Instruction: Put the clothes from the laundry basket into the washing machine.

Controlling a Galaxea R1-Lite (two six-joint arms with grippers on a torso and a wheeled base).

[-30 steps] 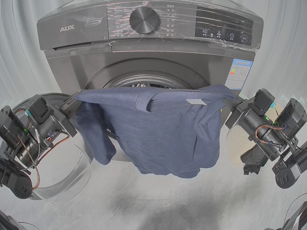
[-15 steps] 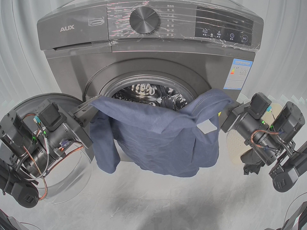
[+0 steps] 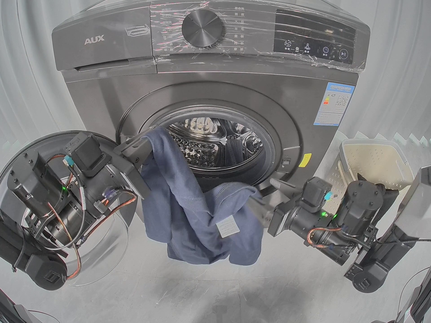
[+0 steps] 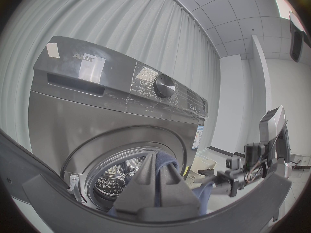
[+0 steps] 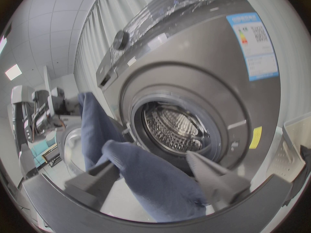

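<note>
A navy blue shirt (image 3: 193,216) hangs bunched in front of the washing machine (image 3: 112,86), below its open drum (image 3: 215,144). My left gripper (image 3: 146,146) is shut on the shirt's upper edge at the left rim of the opening, and the cloth shows pinched between its fingers (image 4: 147,178). My right gripper (image 3: 262,193) sits lower, just under the opening's right side. It stands open, with the shirt (image 5: 152,178) draped over one finger and lying between the two. The cream laundry basket (image 3: 377,158) stands on the floor to the right of the machine.
The machine's round door (image 3: 45,140) is swung open to the left, behind my left arm. A dark garment (image 5: 304,159) hangs at the basket's side. Pale curtains stand behind the machine, and grey floor lies in front of it.
The shirt was stretched wide between both grippers; now it hangs bunched. My right gripper dropped low and inward and opened. My left gripper moved right, toward the opening.
</note>
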